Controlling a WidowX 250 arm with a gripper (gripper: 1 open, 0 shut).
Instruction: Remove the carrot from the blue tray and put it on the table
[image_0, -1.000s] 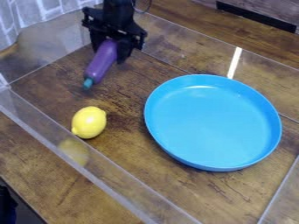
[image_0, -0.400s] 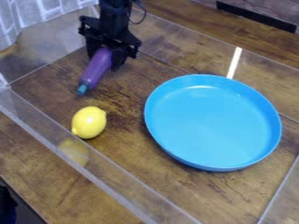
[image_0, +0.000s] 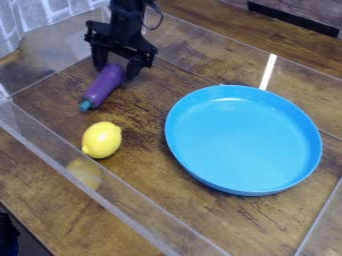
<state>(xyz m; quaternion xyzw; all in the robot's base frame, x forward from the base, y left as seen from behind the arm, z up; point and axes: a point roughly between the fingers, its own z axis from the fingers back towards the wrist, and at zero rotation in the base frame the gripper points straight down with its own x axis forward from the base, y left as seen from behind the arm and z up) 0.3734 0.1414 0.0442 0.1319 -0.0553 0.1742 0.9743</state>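
The carrot (image_0: 104, 85), a small purple vegetable, slants down to the left on the table (image_0: 160, 60), far left of the blue tray (image_0: 247, 135). Its lower tip touches or nearly touches the wood. My black gripper (image_0: 116, 62) points steeply down over the carrot's upper end. A finger stands on each side of it, opened, letting go of the carrot. The round blue tray lies at the right with nothing in it.
A yellow lemon (image_0: 102, 139) lies on the wood in front of the carrot, left of the tray. Clear acrylic walls (image_0: 54, 140) run along the table's left and front edges.
The gripper and the carrot have edged slightly left in the picture, and the carrot's tip sits a little lower. The lemon and the tray have not moved.
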